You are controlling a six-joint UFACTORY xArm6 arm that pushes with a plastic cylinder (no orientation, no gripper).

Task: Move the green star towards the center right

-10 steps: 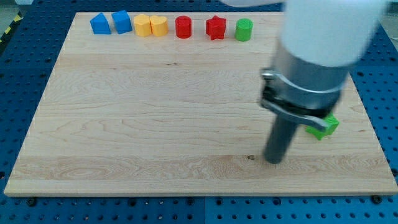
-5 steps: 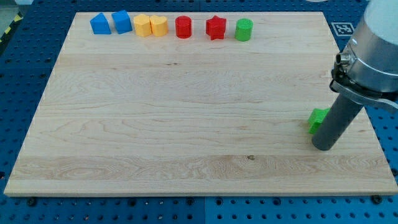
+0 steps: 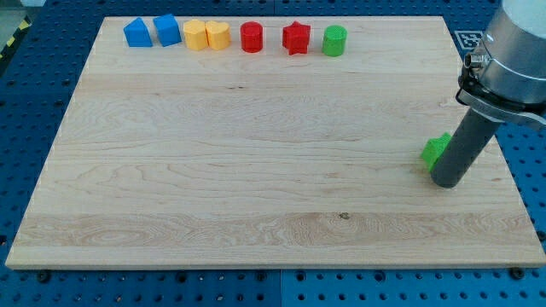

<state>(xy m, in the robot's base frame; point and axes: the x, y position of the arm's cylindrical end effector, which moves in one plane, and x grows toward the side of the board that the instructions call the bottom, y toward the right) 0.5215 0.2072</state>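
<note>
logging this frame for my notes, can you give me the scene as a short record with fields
surface: wooden board on a blue pegboard base
my tip: near the view's right edge, just right of and below the green star, touching or nearly so
green star: at the view's right, partly hidden by the rod
top row, view's left to right: two blue blocks, two yellow blocks, red cylinder, red star, green cylinder
row contact: none with my tip
</note>
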